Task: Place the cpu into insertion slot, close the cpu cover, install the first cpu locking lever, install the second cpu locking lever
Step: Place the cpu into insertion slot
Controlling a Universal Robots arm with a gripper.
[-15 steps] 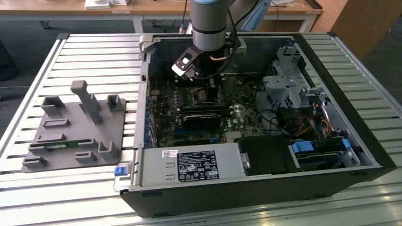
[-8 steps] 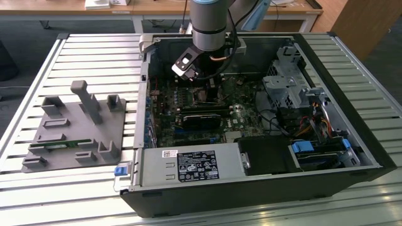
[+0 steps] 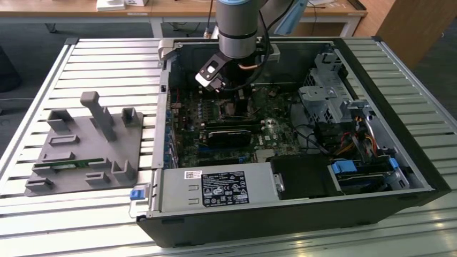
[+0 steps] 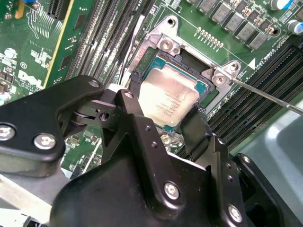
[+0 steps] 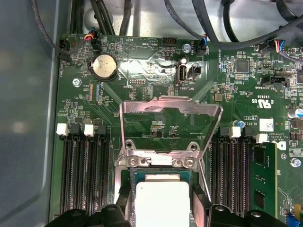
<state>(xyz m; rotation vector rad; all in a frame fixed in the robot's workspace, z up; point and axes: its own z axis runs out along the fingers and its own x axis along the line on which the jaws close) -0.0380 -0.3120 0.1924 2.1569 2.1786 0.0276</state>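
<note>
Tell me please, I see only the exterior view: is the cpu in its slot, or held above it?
Observer: In the second wrist view the cpu lies in the insertion slot, with the gripper open at two opposite edges.
Operator: And the cpu cover, is it down?
Observer: No. In the first wrist view the cpu cover stands open, tilted up from its hinge.
Operator: The levers?
Observer: One thin lever points away from the slot, unlatched.
</note>
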